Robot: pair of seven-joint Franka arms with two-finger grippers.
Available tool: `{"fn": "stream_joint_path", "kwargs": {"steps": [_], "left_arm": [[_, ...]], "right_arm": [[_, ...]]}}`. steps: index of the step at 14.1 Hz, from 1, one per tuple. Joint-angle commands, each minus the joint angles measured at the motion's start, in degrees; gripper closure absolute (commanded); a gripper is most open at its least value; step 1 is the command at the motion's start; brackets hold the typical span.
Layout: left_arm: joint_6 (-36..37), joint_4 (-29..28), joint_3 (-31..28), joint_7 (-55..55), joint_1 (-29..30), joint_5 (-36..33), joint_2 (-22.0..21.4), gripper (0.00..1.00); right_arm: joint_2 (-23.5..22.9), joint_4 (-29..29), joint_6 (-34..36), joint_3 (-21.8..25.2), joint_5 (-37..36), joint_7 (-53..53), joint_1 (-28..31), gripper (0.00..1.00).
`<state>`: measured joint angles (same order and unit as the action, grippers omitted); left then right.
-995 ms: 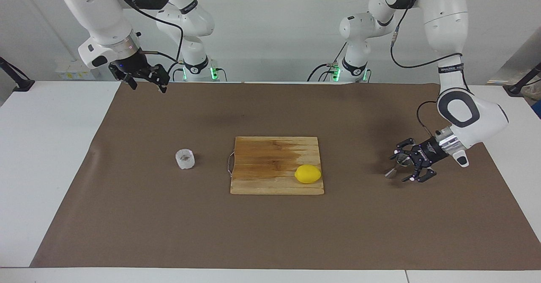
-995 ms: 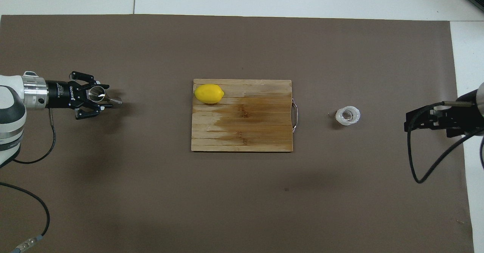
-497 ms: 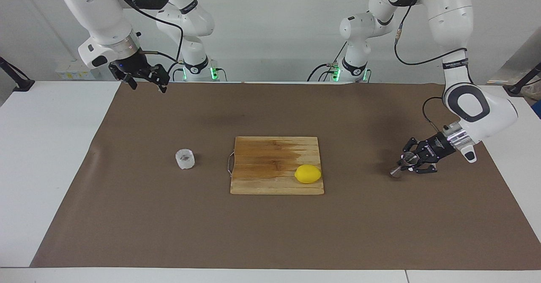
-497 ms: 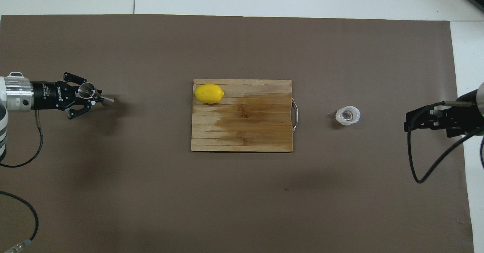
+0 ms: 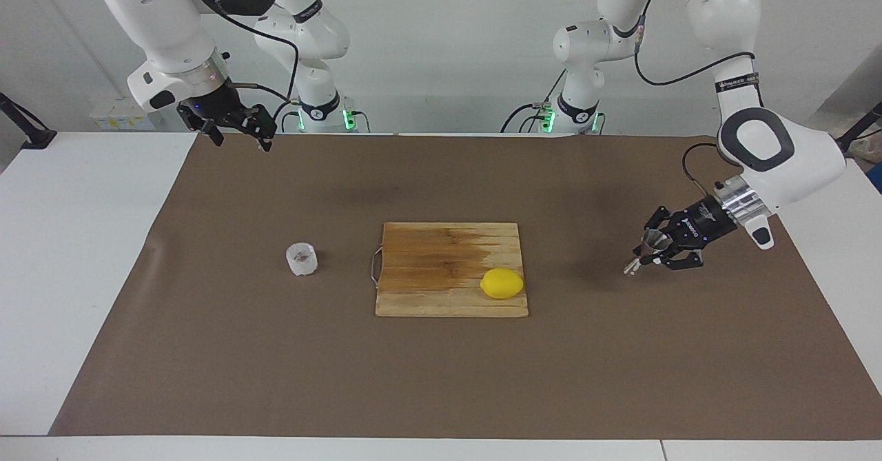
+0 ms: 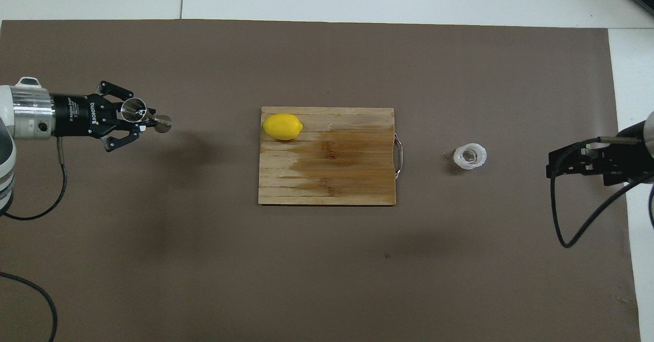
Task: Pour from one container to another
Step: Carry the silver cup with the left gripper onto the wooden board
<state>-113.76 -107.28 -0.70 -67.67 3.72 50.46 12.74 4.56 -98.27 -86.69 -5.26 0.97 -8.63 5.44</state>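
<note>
The steel jigger (image 5: 650,242) is tilted in my left gripper (image 5: 654,254), which is shut on it and holds it above the brown mat near the left arm's end of the table. In the overhead view the jigger (image 6: 134,111) and the left gripper (image 6: 140,123) show the same hold. The translucent whitish cup (image 5: 302,259) stands upright on the mat beside the board's handle, toward the right arm's end, and also shows in the overhead view (image 6: 470,157). My right gripper (image 5: 241,130) is open and empty, raised over the middle of the mat's edge at the right arm's end, and waits.
A wooden cutting board (image 5: 441,254) lies in the middle of the mat (image 5: 441,378), with a yellow lemon (image 5: 501,283) on its corner toward the left arm. The board (image 6: 337,178) and lemon (image 6: 282,127) lie between the jigger and the cup.
My left gripper first drew back toward its end of the table, then rose and moved toward the board with the jigger. The right arm and the cup have not moved.
</note>
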Motion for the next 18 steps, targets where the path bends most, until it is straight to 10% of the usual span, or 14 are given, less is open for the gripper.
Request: {"fn": "stream_joint_path", "kwargs": {"steps": [1,18], "left_arm": [[-2.8,-1.4,-0.7,-3.0,-5.4,0.9,-2.3,1.00],[-42.7,-0.7,-0.3,-22.1,-39.3,16.0,3.1,1.00]], "right_arm": [[0.0,0.1,-0.7,-0.3,1.0,-0.7,0.5,0.00],[0.0,0.1,-0.7,-0.3,1.0,-0.8,0.5,0.00]]}}
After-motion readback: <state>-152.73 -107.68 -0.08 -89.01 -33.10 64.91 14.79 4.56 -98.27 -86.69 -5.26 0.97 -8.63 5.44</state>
